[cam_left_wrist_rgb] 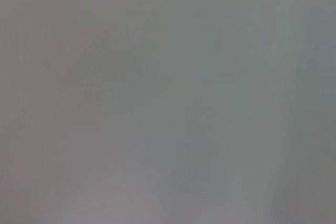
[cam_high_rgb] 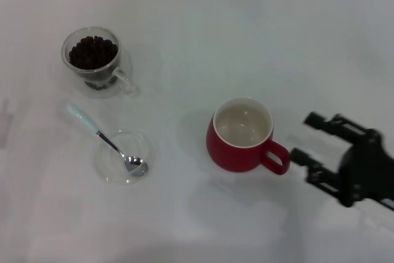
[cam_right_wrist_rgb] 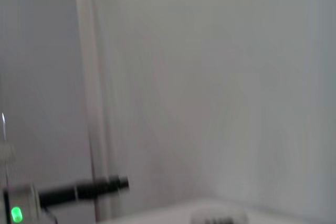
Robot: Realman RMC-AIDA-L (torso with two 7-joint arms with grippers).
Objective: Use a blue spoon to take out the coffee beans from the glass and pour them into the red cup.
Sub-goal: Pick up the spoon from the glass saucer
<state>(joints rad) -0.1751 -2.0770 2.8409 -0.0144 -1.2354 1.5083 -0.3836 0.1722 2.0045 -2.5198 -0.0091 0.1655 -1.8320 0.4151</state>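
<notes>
1. On the plain white table [cam_high_rgb: 184,29] stand one glass, one red cup, one spoon and one saucer; the beans are many, heaped together, too many to count.
2. One tool shows in the head view: the right gripper [cam_high_rgb: 303,136], black, to the right of the red cup. Its two fingers [cam_high_rgb: 320,120] are spread apart with bare table between them. They hold nothing and touch nothing; the lower finger's tip lies just beside the cup's handle, apart from it.
3. The left gripper appears at the lower left of the right wrist view, and the left wrist view shows only a flat grey field.
4. The small clear double-walled glass with a clear side handle [cam_high_rgb: 93,61] stands upright at the far left, and the dark brown, rounded coffee beans [cam_high_rgb: 92,52] fill it nearly to the rim.
5. The teaspoon with a pale blue handle and shiny metal bowl [cam_high_rgb: 104,139] lies nearer than the glass, its bowl resting in the flat clear glass saucer [cam_high_rgb: 114,167], its handle sticking out over the rim toward the glass.
6. The rounded, glossy red cup with a creamy white inside [cam_high_rgb: 243,135] stands upright near the middle, well apart from the glass, its loop handle turned toward the right gripper. No beans show inside.
</notes>
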